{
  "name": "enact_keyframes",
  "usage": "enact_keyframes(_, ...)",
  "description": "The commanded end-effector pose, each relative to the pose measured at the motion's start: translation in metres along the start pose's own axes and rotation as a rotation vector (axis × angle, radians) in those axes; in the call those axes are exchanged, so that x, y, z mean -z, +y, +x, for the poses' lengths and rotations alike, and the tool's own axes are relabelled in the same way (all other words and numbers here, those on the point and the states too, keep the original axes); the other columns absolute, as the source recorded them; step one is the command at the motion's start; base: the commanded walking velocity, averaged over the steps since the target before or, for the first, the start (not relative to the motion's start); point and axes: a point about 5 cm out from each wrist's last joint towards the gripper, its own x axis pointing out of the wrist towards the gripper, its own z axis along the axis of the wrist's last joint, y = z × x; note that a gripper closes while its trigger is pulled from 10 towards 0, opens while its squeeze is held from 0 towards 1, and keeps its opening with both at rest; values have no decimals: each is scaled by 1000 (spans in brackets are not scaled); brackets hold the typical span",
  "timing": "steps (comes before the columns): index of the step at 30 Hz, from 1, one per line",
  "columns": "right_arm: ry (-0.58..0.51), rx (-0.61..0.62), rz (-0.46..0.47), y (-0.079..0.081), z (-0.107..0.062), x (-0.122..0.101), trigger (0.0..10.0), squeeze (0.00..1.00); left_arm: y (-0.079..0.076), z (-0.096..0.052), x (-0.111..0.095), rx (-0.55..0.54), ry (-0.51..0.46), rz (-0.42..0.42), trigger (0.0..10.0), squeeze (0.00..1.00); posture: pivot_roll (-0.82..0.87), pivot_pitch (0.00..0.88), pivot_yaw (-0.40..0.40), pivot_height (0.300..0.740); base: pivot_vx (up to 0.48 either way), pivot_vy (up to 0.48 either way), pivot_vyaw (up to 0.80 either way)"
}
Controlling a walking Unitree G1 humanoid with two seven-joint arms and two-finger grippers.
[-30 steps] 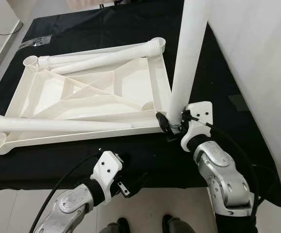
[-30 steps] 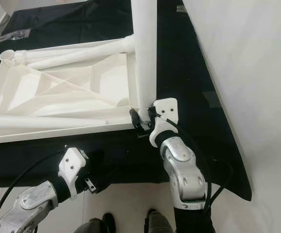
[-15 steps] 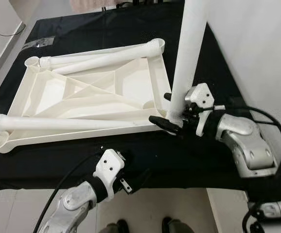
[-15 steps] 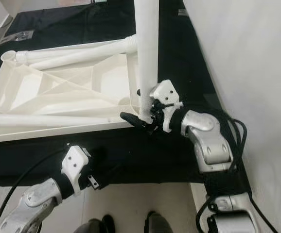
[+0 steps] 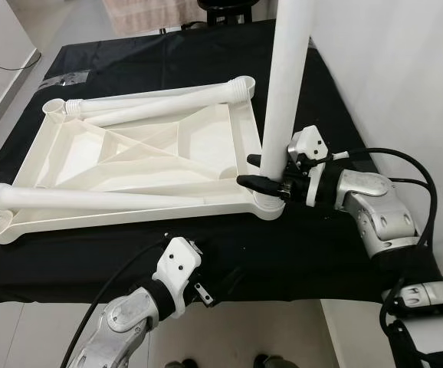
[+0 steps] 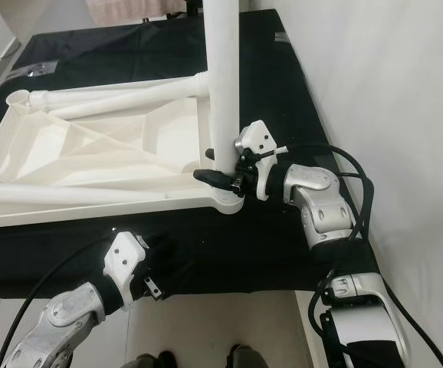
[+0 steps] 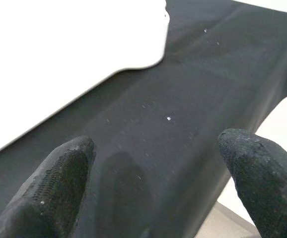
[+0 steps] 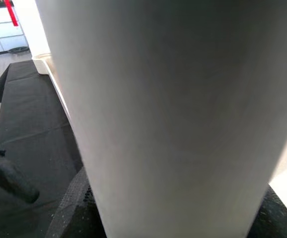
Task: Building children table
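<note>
Right gripper [image 5: 270, 182] clamps the upright white plastic table leg [image 5: 283, 100] low down, steadying it in the near-right corner socket of the upturned white plastic tabletop [image 5: 129, 157] on your black cloth [image 5: 344, 115]. Left gripper [image 7: 153, 163], fingers spread and empty, hovers at the near edge; three more legs lie loose on the tabletop.

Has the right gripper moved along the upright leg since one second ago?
Yes. The right gripper swung from the near side to the right side of the upright leg, above the tabletop's corner socket.

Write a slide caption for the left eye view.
Right gripper holds a white leg upright in the upturned tabletop's corner.
</note>
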Motion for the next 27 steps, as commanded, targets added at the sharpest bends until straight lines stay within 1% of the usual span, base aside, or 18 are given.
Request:
enact_keyframes(1,19,-46,14,8,1,9,0,0,-2,-1,8,0,25,-7,10000,0,-68,170,24,740,0,0,0)
enact_keyframes(4,38,16,30,15,-5,19,0,0,-1,-1,7,-2,21,-6,10000,0,-79,177,19,740,0,0,0)
enact_keyframes(5,79,171,87,31,-6,36,0,0,-1,-2,7,-10,14,-10,10000,0,-96,185,11,740,0,0,0)
enact_keyframes(7,90,210,100,35,-7,40,0,0,-1,-2,7,-11,12,-12,10000,0,-96,185,11,740,0,0,0)
enact_keyframes(8,131,728,286,60,-7,66,0,0,1,-4,7,-20,7,-14,10000,0,-113,192,8,740,0,0,0)
enact_keyframes(9,163,881,342,67,-12,74,0,0,1,-4,7,-22,5,-14,10000,0,-113,192,8,740,0,0,0)
enact_keyframes(10,184,959,371,71,-15,78,0,0,2,-4,7,-23,5,-14,10000,0,-113,192,8,740,0,0,0)
enact_keyframes(11,181,860,336,87,-4,75,0,0,3,-4,7,-26,4,-15,10000,0,-122,210,44,740,0,0,0)
enact_keyframes(13,172,734,300,109,10,70,0,0,4,-4,7,-30,3,-15,10000,0,-122,210,44,740,0,0,0)
enact_keyframes(15,176,689,288,109,14,72,0,0,5,-3,7,-34,0,-11,10000,0,-125,193,46,740,0,0,0)
enact_keyframes(18,176,642,291,96,20,76,0,0,8,-2,6,-45,-16,-4,10000,0,-116,181,36,740,0,0,0)
enact_keyframes(19,176,642,291,96,20,76,0,0,8,-2,6,-45,-16,-4,10000,0,-116,181,36,740,0,0,0)
enact_keyframes(20,168,654,298,91,21,76,10000,0,9,-2,5,-55,-22,-2,10000,0,-111,178,36,740,0,0,0)
enact_keyframes(21,146,678,310,85,21,72,10000,0,10,-2,5,-75,-29,3,10000,0,-110,176,36,740,0,0,0)
enact_keyframes(22,125,686,322,79,20,70,10000,1000,11,-2,5,-82,-33,7,10000,0,-103,171,36,740,0,0,0)
enact_keyframes(25,117,729,340,78,19,66,10000,1000,11,-1,4,-87,-38,10,10000,0,-102,169,34,740,0,0,0)
enact_keyframes(26,106,701,329,65,19,63,10000,1000,10,-2,4,-87,-40,27,10000,0,-95,161,28,740,0,0,0)
enact_keyframes(27,106,701,329,65,19,63,10000,1000,10,-2,4,-87,-40,27,10000,0,-95,161,28,740,0,0,0)
